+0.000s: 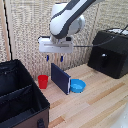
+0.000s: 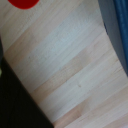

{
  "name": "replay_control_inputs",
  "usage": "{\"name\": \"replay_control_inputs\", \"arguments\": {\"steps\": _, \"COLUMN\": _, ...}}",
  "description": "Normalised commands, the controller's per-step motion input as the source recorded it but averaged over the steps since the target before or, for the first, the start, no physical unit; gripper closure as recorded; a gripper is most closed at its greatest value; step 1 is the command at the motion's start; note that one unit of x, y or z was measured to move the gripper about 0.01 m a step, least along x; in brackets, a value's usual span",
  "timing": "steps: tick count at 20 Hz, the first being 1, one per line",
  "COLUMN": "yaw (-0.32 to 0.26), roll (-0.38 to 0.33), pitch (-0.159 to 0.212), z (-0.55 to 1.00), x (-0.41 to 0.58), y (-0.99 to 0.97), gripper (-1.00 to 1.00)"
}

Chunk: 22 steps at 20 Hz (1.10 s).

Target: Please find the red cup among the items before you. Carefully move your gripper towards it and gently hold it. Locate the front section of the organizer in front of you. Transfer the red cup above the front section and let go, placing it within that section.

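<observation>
hanging above the table (image 1: 107, 102), the gripper (image 1: 54, 58) is in the air with its two blue-tipped fingers (image 1: 47, 58) pointing down and set apart, so it is open and holds nothing. the cup (image 1: 43, 81) stands upright on the wood below it, a little toward the exterior view's left, clear of the fingertips. the cup sits between the organizer (image 1: 20, 100) and a dark blue panel (image 1: 60, 78) that stands on edge; it is just beside the organizer's far corner, and whether it touches either one cannot be told. a blue bowl (image 1: 77, 86) rests just beyond the panel on the exterior view's right. a black appliance (image 1: 110, 52) sits at the back on that side, with the arm's own cable passing in front of it. the organizer's divider splits it into sections, and both look dark inside. in the wrist view, only a red curve of the cup (image 2: 22, 3) shows at the frame edge, with bare wood across the middle, a blurred dark blue edge (image 2: 119, 30) on one side and a black shape (image 2: 17, 105) on the other.
</observation>
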Motion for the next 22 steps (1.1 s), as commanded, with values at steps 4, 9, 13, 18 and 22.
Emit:
{"name": "replay_control_inputs", "arguments": {"steps": 4, "yaw": -0.189, "roll": -0.022, "pitch": 0.077, "z": -0.13, "x": 0.261, "y": 0.33, "gripper": -1.0}}
{"name": "replay_control_inputs", "arguments": {"steps": 9, "yaw": -0.153, "roll": -0.03, "pitch": 0.127, "z": -0.23, "x": 0.332, "y": 0.32, "gripper": -1.0}}
{"name": "replay_control_inputs", "arguments": {"steps": 13, "yaw": -0.132, "roll": -0.03, "pitch": 0.152, "z": -0.29, "x": 0.421, "y": 0.26, "gripper": -1.0}}
{"name": "replay_control_inputs", "arguments": {"steps": 18, "yaw": -0.136, "roll": -0.01, "pitch": 0.102, "z": -0.25, "x": 0.417, "y": 0.19, "gripper": -1.0}}
{"name": "replay_control_inputs", "arguments": {"steps": 22, "yaw": -0.131, "roll": -0.003, "pitch": 0.02, "z": -0.29, "x": 0.314, "y": 0.1, "gripper": -1.0}}
